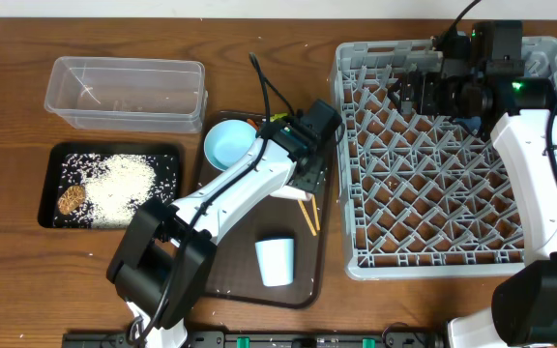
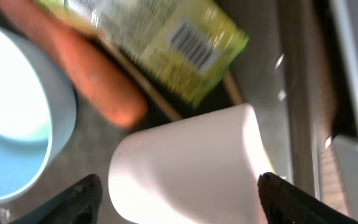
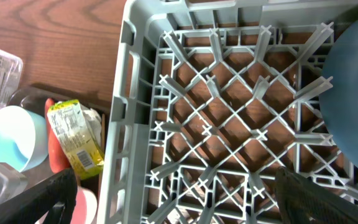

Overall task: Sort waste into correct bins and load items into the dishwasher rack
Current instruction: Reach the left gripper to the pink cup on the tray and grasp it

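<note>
My left gripper (image 2: 176,199) is open low over the dark brown serving tray (image 1: 303,280), with its fingers on either side of the pink cup (image 2: 185,162), which lies on its side. The orange carrot (image 2: 92,68), the green-yellow wrapper (image 2: 173,43) and the small light-blue bowl (image 2: 11,118) lie just beyond it. The chopsticks (image 1: 307,211) run under the wrapper. The light-blue cup (image 1: 276,259) stands on the tray's near part. My right gripper (image 3: 179,199) is open and empty above the grey rack (image 1: 433,193). The big blue plate-bowl (image 3: 353,93) stands in the rack.
The clear tub (image 1: 129,92) is at the back left. The black tray (image 1: 51,193) in front of it holds white rice (image 1: 124,188) and a brown lump (image 1: 71,199). The left arm (image 1: 230,193) stretches across the serving tray.
</note>
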You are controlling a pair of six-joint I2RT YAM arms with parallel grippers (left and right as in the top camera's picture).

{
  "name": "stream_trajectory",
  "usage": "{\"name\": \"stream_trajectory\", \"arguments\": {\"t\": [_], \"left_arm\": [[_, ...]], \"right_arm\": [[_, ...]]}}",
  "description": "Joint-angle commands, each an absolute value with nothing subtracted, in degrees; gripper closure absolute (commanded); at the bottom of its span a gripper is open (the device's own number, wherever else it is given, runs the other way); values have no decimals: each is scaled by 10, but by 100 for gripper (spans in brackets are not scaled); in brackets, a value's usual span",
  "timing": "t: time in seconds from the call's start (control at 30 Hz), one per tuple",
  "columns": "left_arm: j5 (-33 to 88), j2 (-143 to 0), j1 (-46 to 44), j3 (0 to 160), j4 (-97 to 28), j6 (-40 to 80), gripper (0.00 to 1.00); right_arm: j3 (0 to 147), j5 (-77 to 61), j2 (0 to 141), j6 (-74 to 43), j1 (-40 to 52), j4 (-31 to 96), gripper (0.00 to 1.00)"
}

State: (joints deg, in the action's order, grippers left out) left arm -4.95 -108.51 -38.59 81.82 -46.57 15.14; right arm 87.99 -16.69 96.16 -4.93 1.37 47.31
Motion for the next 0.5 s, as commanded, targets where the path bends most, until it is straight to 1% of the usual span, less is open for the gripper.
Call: {"name": "stream_trajectory", "arguments": {"t": [0.0,0.07,0.13,0.17,0.2,0.3,0.47], "left_arm": [[-61,-1081,-385,828,-488,158,25],[-61,-1077,-385,828,-503,158,30],[-61,-1070,-385,829,-515,158,39],[-61,-1066,-385,829,-521,158,47],[-61,-1062,-385,830,-525,158,52],[-61,-1048,-385,831,-533,158,65],[-64,-1040,-385,831,-549,158,80]], "right_arm": [[885,-165,958,-40,11,474,6],[885,-165,958,-40,11,474,5],[885,-165,958,-40,11,474,5],[885,-165,958,-40,11,474,5],[885,-165,958,-40,11,473,5],[885,-165,958,-40,11,473,5],[885,-165,958,-40,11,474,5]]}}
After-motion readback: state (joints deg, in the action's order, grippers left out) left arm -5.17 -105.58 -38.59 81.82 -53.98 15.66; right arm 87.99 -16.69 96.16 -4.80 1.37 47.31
